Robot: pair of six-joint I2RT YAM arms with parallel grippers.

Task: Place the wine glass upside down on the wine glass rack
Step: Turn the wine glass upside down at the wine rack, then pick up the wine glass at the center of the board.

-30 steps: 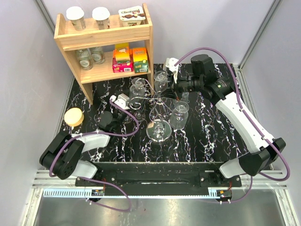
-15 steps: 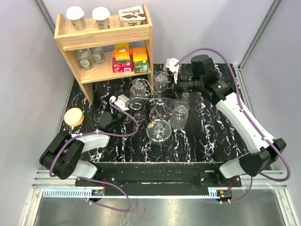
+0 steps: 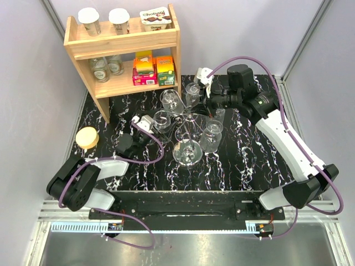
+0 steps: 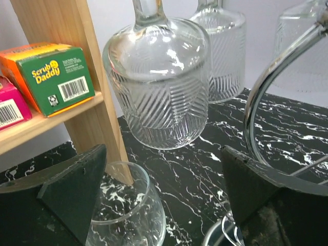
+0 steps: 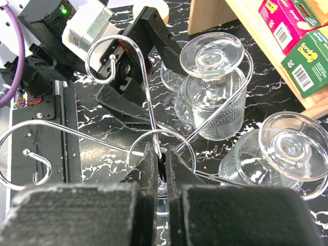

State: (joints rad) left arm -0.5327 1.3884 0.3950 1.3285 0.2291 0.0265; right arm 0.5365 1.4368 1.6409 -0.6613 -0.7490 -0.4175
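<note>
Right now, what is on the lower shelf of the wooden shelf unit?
Two glass jars, a pink box and a green Scrub Daddy box. The top shelf covers the back of that level, so anything there is hidden.

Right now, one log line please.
left gripper open | right gripper shut on wine glass rack wire | wine glass hangs upside down on rack

Pretty clearly a robotics lab cell, not anyone's kitchen. The left arm point(image 3: 83, 177) and right arm point(image 3: 288, 144) are bolted to a metal rail point(image 3: 177, 200) at the table point(image 3: 249, 160) edge. Purple cables point(image 3: 247, 57) loop everywhere, and the plain pale walls point(image 3: 28, 83) sit in aluminium framing point(image 3: 302, 41). The wooden shelf point(image 3: 125, 41) with a Chobani cup point(image 3: 155, 18) and Scrub Daddy box point(image 4: 51, 77), plus the wine glass rack point(image 3: 187, 158), reads as staged household props.
</note>
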